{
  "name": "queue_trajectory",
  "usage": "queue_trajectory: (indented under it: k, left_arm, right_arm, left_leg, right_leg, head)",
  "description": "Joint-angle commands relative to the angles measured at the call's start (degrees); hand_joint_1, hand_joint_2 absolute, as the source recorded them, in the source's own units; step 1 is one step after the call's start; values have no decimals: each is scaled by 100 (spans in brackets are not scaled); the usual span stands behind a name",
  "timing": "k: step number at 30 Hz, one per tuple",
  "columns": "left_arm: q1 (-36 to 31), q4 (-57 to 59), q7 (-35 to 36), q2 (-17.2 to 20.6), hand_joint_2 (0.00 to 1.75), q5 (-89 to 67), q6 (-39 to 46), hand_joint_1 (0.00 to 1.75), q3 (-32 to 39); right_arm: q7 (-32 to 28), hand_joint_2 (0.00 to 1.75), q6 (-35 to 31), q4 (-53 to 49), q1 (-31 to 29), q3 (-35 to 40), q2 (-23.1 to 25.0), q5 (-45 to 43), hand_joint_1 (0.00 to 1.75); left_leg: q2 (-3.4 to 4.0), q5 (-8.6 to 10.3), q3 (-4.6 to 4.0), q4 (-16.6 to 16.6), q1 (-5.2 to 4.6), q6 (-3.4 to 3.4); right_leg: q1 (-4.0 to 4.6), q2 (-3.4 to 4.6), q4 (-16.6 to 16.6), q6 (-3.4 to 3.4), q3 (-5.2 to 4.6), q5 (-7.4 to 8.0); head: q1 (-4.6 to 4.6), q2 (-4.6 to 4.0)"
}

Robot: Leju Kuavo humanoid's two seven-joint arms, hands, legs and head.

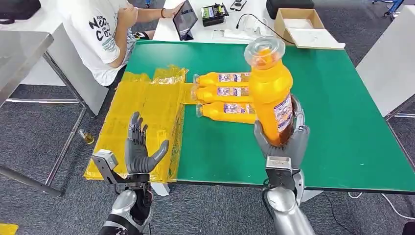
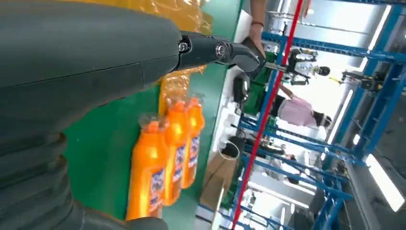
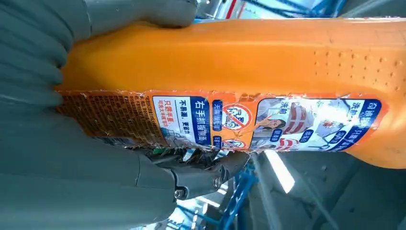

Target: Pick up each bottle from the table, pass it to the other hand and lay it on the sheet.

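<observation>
- An orange bottle [image 1: 270, 93] with a clear cap and a blue-and-white label stood upright, lifted above the green table and gripped low on its body by the right hand [image 1: 282, 142].
- Three more orange bottles [image 1: 225, 93] lay on their sides in a row, touching one another, caps toward the sheet.
- The yellow plastic sheet [image 1: 147, 112] lay crinkled across the table's left edge, just beside those caps.
</observation>
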Motion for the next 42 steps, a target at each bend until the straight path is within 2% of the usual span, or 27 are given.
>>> queue_trajectory:
  k: [1, 6, 7, 13, 16, 19, 23, 24, 27, 36, 38, 41, 42]
  left_arm:
    - [-65, 15, 135, 247, 175, 251, -250, 0, -279]
    - [-183, 7, 362, 430, 175, 604, -1085, 0, -512]
    - [-202, 22, 364, 421, 175, 606, -1086, 0, -505]
    - [-198, 26, 365, 422, 175, 606, -1086, 0, -504]
    - [-332, 130, 436, 478, 175, 554, -1289, 0, -646]
    - [-510, 361, 555, 440, 175, 556, -1529, 0, -789]
    - [-605, 647, 635, 407, 175, 608, -1699, 0, -976]
    - [-627, 692, 644, 411, 175, 593, -1714, 0, -1014]
    - [-657, 752, 638, 414, 175, 592, -1711, 0, -1029]
    - [-805, 1026, 760, 411, 175, 779, -1938, 0, -1112]
    - [-851, 1107, 791, 423, 175, 835, -1992, 0, -1149]
    - [-889, 1216, 856, 431, 175, 915, -2090, 0, -1182]
    - [-906, 1253, 872, 441, 175, 929, -2119, 0, -1196]
  right_arm:
    - [-27, 175, 72, 347, 0, -420, 117, -140, 175]
    - [-110, 175, 994, 1548, -82, -326, 285, -552, 175]
    - [-255, 175, 918, 1751, -118, -325, 362, -554, 175]
    - [-239, 175, 933, 1744, -150, -324, 353, -549, 175]
    - [-120, 175, 1339, 2312, -264, -124, 516, -537, 175]
    - [-302, 175, 1157, 3428, -608, 306, 919, -362, 175]
    - [-302, 175, 865, 4125, -902, 965, 1193, -170, 175]
    - [-302, 175, 851, 4185, -940, 1042, 1228, -147, 175]
    - [-302, 175, 819, 4241, -977, 1072, 1244, -179, 175]
    - [-212, 175, 685, 4589, -1151, 1543, 1346, 117, 175]
    - [-242, 175, 597, 4789, -1187, 1644, 1395, 140, 175]
    - [-246, 175, 539, 4913, -1201, 1755, 1448, 210, 175]
    - [-232, 175, 518, 4957, -1217, 1802, 1465, 253, 175]
  left_leg:
    - [10, -5, 24, -9, 0, 7]
    - [19, -10, 51, -20, 3, 11]
    - [20, -6, 40, -17, 4, 8]
    - [19, -7, 38, -15, 1, 8]
    - [17, -5, 22, -8, 2, 6]
    - [25, -4, 24, -9, 4, 4]
    - [45, -8, 48, -19, 3, 7]
    - [32, -5, 28, -12, 4, 3]
    - [30, -7, 46, -17, 9, 7]
    - [14, -1, 19, -9, 5, 3]
    - [20, -4, 43, -18, 6, 7]
    - [13, 0, 18, -10, 8, 2]
    - [20, -5, 41, -17, 8, 6]
  right_leg:
    - [4, -2, -8, -12, 23, -5]
    - [9, 2, -22, -16, 49, -6]
    - [8, 6, -19, -13, 38, -1]
    - [7, 3, -13, -17, 34, -4]
    - [5, 6, -8, -10, 19, -2]
    - [7, 14, -9, -11, 19, 2]
    - [8, 28, -14, -19, 35, 1]
    - [7, 21, -8, -12, 19, 2]
    - [13, 11, -13, -17, 38, -5]
    - [6, 2, -4, -10, 16, -3]
    - [10, 1, -12, -19, 38, -6]
    - [9, 1, -6, -10, 15, -3]
    - [12, 2, -12, -17, 36, -6]
  head:
    - [0, 0]
    - [0, 0]
    - [0, 0]
    - [-2, 0]
    - [0, 0]
    - [2, 0]
    - [0, 0]
    - [0, 0]
    - [0, 0]
    - [2, 0]
    - [0, 0]
    - [0, 0]
    - [2, 0]
